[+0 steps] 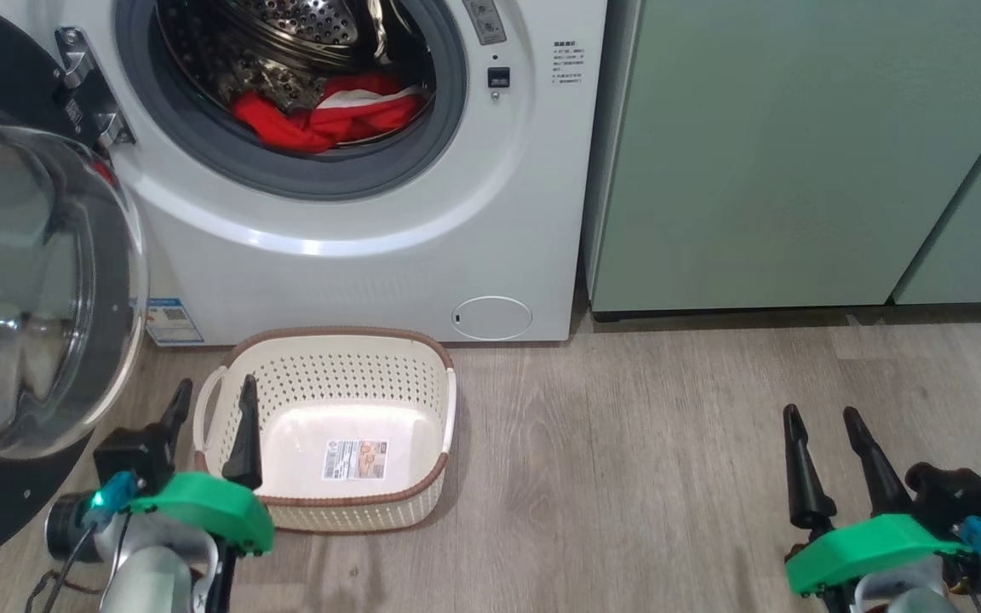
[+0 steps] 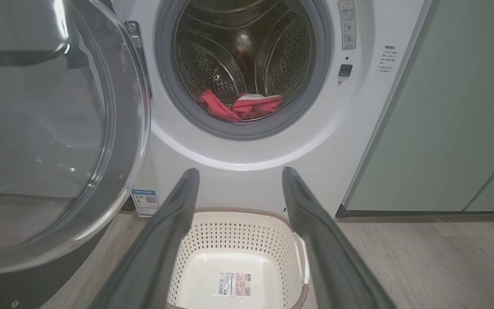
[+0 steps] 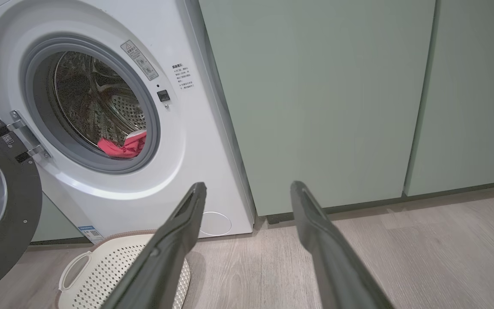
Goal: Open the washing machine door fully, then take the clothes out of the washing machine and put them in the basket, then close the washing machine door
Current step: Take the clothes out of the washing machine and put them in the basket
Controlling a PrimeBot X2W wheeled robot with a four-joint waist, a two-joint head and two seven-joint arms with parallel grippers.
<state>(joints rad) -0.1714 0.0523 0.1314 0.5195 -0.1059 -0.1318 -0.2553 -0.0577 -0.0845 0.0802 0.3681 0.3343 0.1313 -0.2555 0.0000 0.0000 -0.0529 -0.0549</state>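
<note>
The white washing machine (image 1: 388,247) stands at the upper left, its round black door (image 1: 22,306) with a clear glass dome swung out to the left. Red and white clothes (image 1: 329,115) lie at the bottom of the steel drum, also seen as clothes (image 2: 240,107) and clothes (image 3: 122,146). The cream basket (image 1: 333,358) sits empty on the floor before the machine. My left gripper (image 1: 211,396) is open, low at the basket's left rim. My right gripper (image 1: 823,421) is open over bare floor at the lower right, far from the basket.
Pale green cabinets (image 1: 797,153) stand right of the machine. Grey wood-look floor (image 1: 627,460) stretches between the basket and my right gripper. The open door juts out close to my left arm.
</note>
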